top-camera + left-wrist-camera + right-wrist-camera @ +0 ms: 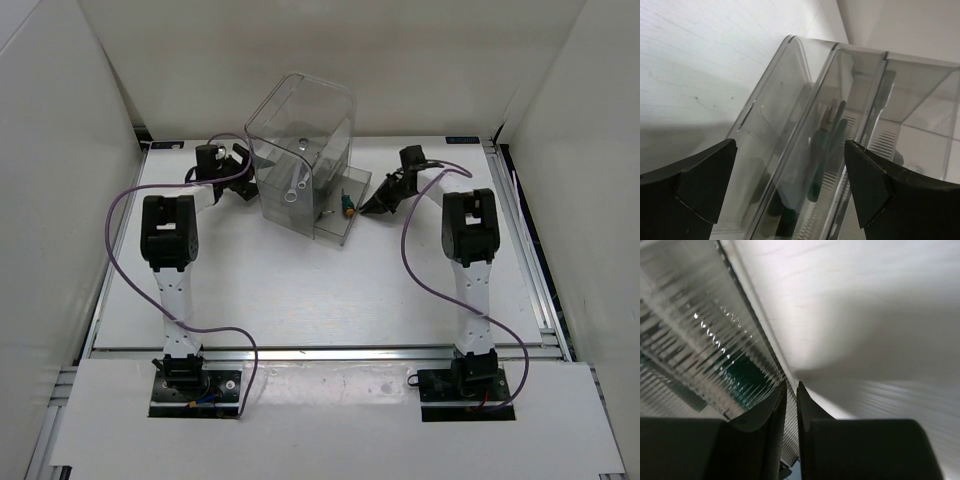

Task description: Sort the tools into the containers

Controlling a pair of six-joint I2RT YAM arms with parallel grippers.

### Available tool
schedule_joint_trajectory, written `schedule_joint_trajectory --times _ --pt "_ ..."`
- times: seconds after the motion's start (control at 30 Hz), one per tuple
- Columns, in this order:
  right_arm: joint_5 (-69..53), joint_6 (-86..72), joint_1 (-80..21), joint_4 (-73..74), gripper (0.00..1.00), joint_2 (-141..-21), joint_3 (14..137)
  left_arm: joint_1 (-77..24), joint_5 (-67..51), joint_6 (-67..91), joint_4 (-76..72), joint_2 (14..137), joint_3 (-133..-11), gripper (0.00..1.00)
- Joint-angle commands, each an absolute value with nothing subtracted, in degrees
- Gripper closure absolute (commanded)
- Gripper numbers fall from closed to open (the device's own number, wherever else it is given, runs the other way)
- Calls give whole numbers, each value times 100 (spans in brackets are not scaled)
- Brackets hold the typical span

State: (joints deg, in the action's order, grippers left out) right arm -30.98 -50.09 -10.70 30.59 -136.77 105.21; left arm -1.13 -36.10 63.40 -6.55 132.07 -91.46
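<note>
Your right tool, barely parted and seemingly empty, sits at the open drawer; push its front squarely while your wide-open left tool steadies the organiser.

White table spreads wide under the left claw and the right claw. Plain white walls rise outside each claw and behind both. A silver rail crosses the table's near edge, well back from either claw.
</note>
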Motion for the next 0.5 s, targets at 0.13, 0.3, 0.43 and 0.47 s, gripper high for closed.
schedule_joint_trajectory --times 0.13,0.3,0.43,0.47 --pt "-3937 -5484 -1573 2303 81 -13939 11056 -518 -4148 6609 -1134 13061 -9035 1" --pt "-4078 -5669 -1687 2127 79 -14097 11259 -659 -4192 6644 -1125 12973 -8895 1" --pt "-4175 -5730 -1688 1934 75 -14133 11268 -791 -4184 6688 -1090 12833 -8684 1" --pt "-4184 -5730 -1688 1890 74 -14150 11259 -782 -4218 6688 -1072 12797 -8631 1"
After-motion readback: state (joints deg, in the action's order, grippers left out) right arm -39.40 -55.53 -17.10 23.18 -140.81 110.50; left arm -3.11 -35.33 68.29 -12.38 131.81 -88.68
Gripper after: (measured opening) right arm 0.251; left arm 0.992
